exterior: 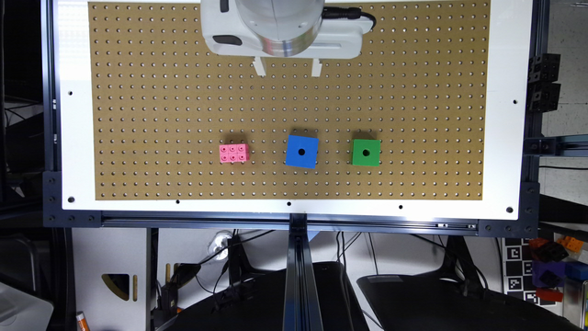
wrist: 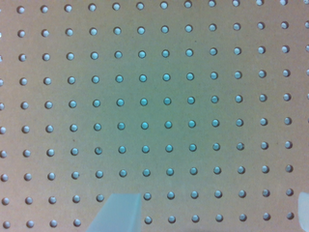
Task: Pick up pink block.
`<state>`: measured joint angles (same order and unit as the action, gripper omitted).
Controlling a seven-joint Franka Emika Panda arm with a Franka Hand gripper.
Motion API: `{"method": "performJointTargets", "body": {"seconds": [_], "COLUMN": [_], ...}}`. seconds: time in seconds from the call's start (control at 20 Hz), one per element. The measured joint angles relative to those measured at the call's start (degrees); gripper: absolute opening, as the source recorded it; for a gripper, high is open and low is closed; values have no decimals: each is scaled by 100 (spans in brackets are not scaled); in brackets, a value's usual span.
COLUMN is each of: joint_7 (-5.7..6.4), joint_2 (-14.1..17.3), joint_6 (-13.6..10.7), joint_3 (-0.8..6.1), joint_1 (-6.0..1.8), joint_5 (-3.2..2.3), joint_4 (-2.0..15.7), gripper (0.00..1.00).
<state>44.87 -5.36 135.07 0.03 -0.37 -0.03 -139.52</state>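
On the pegboard (exterior: 183,69), the pink block (exterior: 234,153) lies untouched, beside the blue cube (exterior: 302,151) toward the exterior view's left. Well apart, the gripper (exterior: 288,67) hangs with jaws spread and empty. Approach, grasp and lift are all left.

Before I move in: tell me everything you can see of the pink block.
The pink block is a small rectangular brick, plastic by its look, with six round studs on top in two rows of three. It lies flat, studs up, on the brown pegboard, at the exterior view's left of the blue cube. Nothing else touches it.
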Motion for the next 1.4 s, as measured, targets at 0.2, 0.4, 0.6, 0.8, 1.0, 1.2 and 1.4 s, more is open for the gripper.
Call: {"method": "performJointTargets", "body": {"seconds": [0.2,0.4,0.6,0.8,1.0,1.2,1.4], "joint_7": [-94,-618,-760,-964,-1071,-1156,-1226], "joint_2": [0,31,247,716,1203,1474,1597], "joint_6": [0,1,6,6,5,-3,-7], "joint_3": [-5,-12,-12,-15,-15,-15,-14], "joint_1": [-146,-697,-849,-1071,-1188,-1283,-1350], "joint_5": [-39,-49,-49,-56,-56,-56,-56], "joint_4": [5,113,355,876,1385,1713,1887], "gripper": [100,100,100,100,100,100,100]}}
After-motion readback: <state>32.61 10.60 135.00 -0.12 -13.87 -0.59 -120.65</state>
